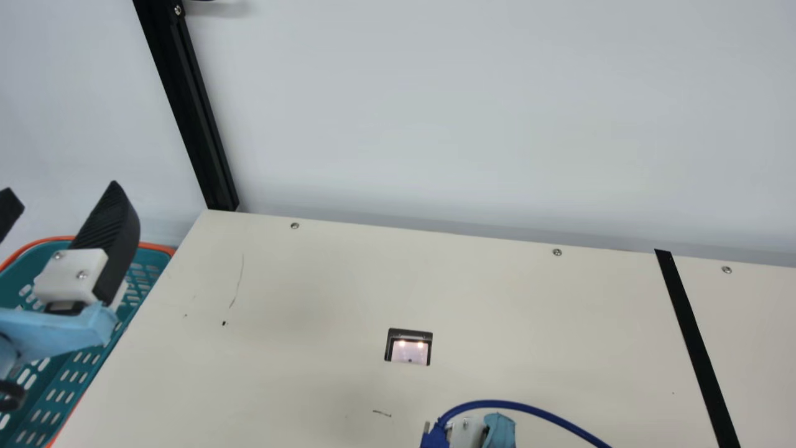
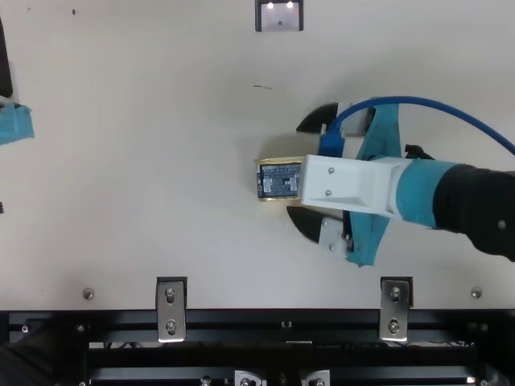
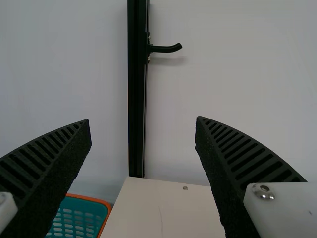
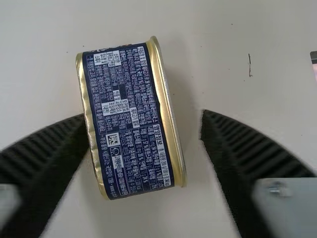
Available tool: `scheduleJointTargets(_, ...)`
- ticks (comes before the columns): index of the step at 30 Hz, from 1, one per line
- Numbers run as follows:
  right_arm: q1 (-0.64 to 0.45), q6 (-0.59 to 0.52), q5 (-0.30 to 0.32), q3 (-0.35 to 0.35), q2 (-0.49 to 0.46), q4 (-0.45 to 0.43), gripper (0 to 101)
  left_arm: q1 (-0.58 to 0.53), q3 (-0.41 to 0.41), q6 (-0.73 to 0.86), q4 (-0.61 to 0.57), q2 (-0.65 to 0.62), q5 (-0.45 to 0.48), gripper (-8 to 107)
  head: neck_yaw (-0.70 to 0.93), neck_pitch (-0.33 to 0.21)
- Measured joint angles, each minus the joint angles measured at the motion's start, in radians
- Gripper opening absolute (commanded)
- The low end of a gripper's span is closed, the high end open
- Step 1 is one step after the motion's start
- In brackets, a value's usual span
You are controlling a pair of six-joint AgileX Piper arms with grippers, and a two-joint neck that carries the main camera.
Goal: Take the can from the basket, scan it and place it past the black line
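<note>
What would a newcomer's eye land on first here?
The gold-edged, dark blue can lying on the cream table at the open right gripper. Next, in the main view, the scanner with two glowing lights near table centre, and the black line towards the right.

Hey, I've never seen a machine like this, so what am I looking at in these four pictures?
It's a robot with two arms at a cream table. The main view comes from a camera on its neck, the top view looks steeply down, and each wrist view comes from a camera on that arm.

On the table are a dark blue and gold can, a small lit device, probably the scanner, and a black line. A teal basket with an orange rim is beside the table.

The right end effector is open, with a finger on either side of the can, so it doesn't seem gripped. The left end effector is open and empty, near the basket.
</note>
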Motion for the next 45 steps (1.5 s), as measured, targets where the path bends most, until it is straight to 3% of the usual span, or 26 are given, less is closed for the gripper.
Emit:
scheduleJointTargets(8,0.005,0.002,-0.004,-0.005,-0.004,-0.006,0,0.000,0.000,0.000,0.000,0.000,0.000,90,0.000,0.005)
scheduleJointTargets(25,0.034,0.176,-0.001,-0.002,-0.095,-0.121,0,0.000,0.000,0.000,0.000,0.000,0.000,90,0.000,0.005)
scheduleJointTargets(45,-0.102,0.361,0.100,-0.001,-0.304,-0.257,0,0.000,0.000,0.000,0.000,0.000,0.000,90,0.000,0.005)
